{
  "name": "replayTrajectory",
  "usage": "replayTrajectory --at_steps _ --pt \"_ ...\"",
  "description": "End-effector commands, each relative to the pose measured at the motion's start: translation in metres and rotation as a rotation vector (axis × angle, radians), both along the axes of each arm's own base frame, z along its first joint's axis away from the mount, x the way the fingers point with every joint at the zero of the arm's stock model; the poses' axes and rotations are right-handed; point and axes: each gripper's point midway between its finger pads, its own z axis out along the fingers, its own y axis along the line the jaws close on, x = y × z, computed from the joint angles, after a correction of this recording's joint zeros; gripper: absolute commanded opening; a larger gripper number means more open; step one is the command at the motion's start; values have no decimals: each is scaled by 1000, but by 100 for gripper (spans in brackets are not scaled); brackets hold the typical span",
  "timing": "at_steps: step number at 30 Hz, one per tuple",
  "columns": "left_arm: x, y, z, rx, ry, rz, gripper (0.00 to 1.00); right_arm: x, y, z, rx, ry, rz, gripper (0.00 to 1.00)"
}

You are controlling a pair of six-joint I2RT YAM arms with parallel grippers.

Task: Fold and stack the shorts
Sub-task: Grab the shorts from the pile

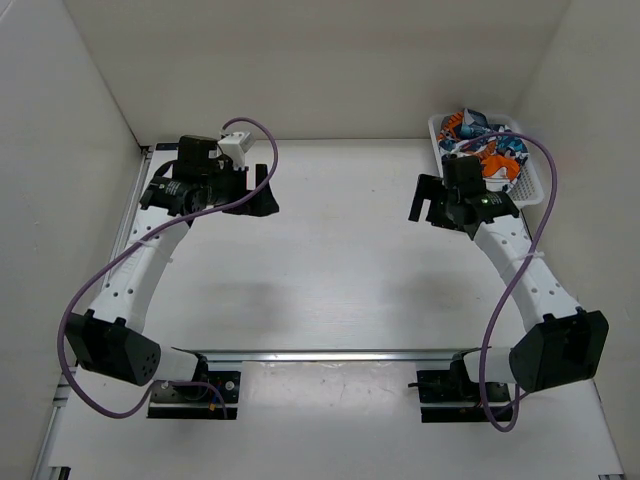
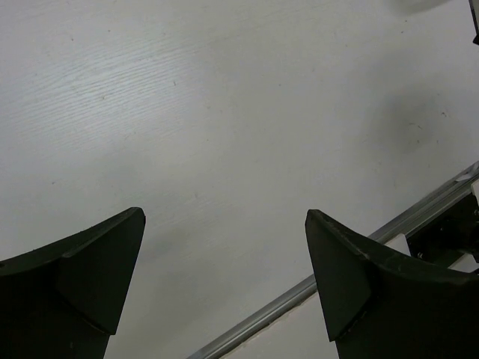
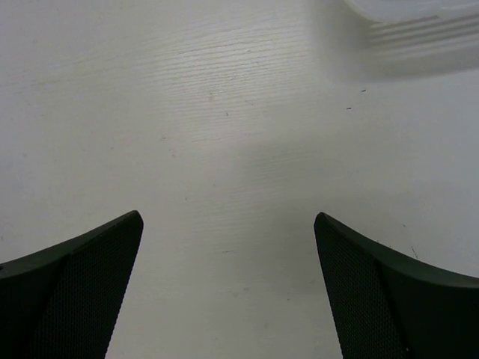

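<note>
The shorts (image 1: pixel 478 143), a crumpled bundle with a blue, orange, white and black print, lie in a white mesh basket (image 1: pixel 536 182) at the table's back right corner. My right gripper (image 1: pixel 420 198) hovers just left of the basket, apart from the shorts. In the right wrist view the right gripper (image 3: pixel 228 221) is open over bare white table, nothing between its fingers (image 3: pixel 82 284). My left gripper (image 1: pixel 265 190) is at the back left, far from the shorts. The left wrist view shows the left gripper (image 2: pixel 224 217) open and empty above the table.
White walls close the table at the back and both sides. A metal rail (image 2: pixel 337 269) runs along the near edge by the arm bases. The basket's edge (image 3: pixel 419 26) shows blurred at the top right of the right wrist view.
</note>
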Motion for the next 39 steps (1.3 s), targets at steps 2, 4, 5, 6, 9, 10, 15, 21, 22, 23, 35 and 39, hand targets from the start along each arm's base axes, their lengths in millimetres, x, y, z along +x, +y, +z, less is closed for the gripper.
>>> replayTrajectory --at_steps 2,4,5,6,9,10,15,21,22,23,35,39 --pt "-1 0 11 -21 -16 19 100 2 -14 15 6 -37 -80 100" --pt "0 2 10 -15 -18 26 100 2 -19 15 -6 -43 -104 100" --pt "0 2 10 -15 -18 26 100 4 -23 16 -4 -37 -135 100" --pt "1 3 10 -15 -14 40 100 6 -26 12 -1 -27 -152 100" --pt "2 7 5 -1 -6 67 100 19 -40 22 -5 -43 -215 100" --pt "2 7 2 2 3 67 100 24 -43 21 -7 -37 -226 100" --pt "2 10 -8 36 18 111 100 70 -83 29 -25 -49 -360 80" --pt "4 13 -9 53 17 151 100 150 -122 27 -12 -51 -438 96" --pt "5 12 -12 50 30 156 100 159 -127 26 -12 -51 -447 100" --pt "7 15 -12 59 27 167 100 180 -137 23 -11 -60 -465 100" --pt "41 10 -54 113 140 214 100 280 -206 -70 80 -47 -576 78" --pt "44 5 -62 116 164 211 100 289 -206 -21 89 -171 -546 17"
